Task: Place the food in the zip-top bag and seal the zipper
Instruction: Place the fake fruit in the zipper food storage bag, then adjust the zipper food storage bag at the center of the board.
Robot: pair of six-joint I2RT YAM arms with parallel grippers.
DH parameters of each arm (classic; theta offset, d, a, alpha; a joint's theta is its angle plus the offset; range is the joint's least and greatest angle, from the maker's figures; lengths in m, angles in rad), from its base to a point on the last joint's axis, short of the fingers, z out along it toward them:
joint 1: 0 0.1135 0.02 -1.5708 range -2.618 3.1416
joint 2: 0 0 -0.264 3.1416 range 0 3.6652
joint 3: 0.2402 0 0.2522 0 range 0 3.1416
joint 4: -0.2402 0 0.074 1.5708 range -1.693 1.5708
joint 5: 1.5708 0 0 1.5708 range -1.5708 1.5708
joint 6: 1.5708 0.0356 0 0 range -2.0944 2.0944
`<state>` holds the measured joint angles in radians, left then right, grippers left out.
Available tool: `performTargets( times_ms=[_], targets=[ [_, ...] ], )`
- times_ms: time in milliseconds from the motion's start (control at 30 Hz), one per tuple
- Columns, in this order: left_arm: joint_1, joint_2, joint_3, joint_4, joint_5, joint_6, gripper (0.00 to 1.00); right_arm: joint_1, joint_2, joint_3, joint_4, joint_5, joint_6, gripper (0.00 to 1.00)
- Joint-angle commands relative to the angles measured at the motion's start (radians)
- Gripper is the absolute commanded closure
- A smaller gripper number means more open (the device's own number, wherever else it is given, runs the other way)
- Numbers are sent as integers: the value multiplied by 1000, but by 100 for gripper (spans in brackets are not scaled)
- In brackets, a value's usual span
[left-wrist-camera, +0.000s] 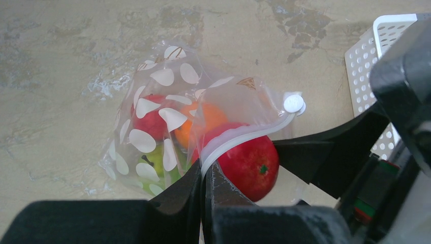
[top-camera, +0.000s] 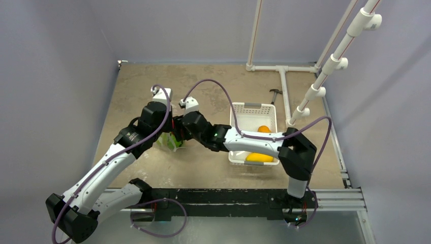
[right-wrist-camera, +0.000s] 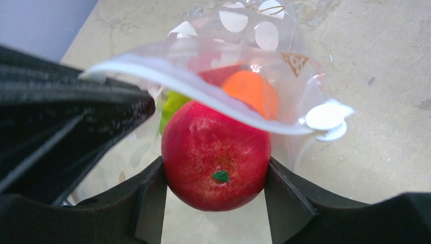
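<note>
Plain lavender-grey walls point(top-camera: 193, 25) enclose the bench point(top-camera: 137, 86), whose tan top looks mottled and scuffed under soft, even light. A white pipe frame point(top-camera: 284, 68) stands at its far right, and a black rail point(top-camera: 218, 195) runs along its near edge.

The right gripper point(right-wrist-camera: 215, 175) held a round red fruit point(right-wrist-camera: 216, 162) between its two black fingers point(right-wrist-camera: 152, 198), one pressed on each side. A small green mark was on the front of the fruit. Just above it, the white zipper strip point(right-wrist-camera: 203, 94) of the clear bag point(right-wrist-camera: 254, 35) ran slantwise and crossed the fruit's top. The strip ended on the right in a round white tab point(right-wrist-camera: 328, 118). The bag had white dots. Inside it lay an orange fruit point(right-wrist-camera: 251, 91) and a yellow-green piece point(right-wrist-camera: 173, 104). A large blurred black shape point(right-wrist-camera: 66, 122) filled the left side, and the strip's left end met its top edge. Under the bag was a worn beige table point(right-wrist-camera: 381, 61).
</note>
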<state>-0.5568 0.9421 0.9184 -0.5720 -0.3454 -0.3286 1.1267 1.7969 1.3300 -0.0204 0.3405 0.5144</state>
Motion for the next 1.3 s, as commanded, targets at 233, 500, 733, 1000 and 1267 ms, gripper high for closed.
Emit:
performTargets(
  times_ms=[233,500,733,1000,1267],
  targets=[
    [0,-9,3,38,13,12,100,0,93,122,97,197,105,54],
    [0,-8,2,34,-7,10,100,2,105,102,117,199,133,11],
    [0,-3,4,31,-19,6,100,2,9,30,139,189,139,4],
    [2,1,5,31,-23,5,100,2,-126,-30,73,155,199,5],
    [0,3,4,29,-23,4,100,2,-178,-71,-100,154,345,10]
  ],
)
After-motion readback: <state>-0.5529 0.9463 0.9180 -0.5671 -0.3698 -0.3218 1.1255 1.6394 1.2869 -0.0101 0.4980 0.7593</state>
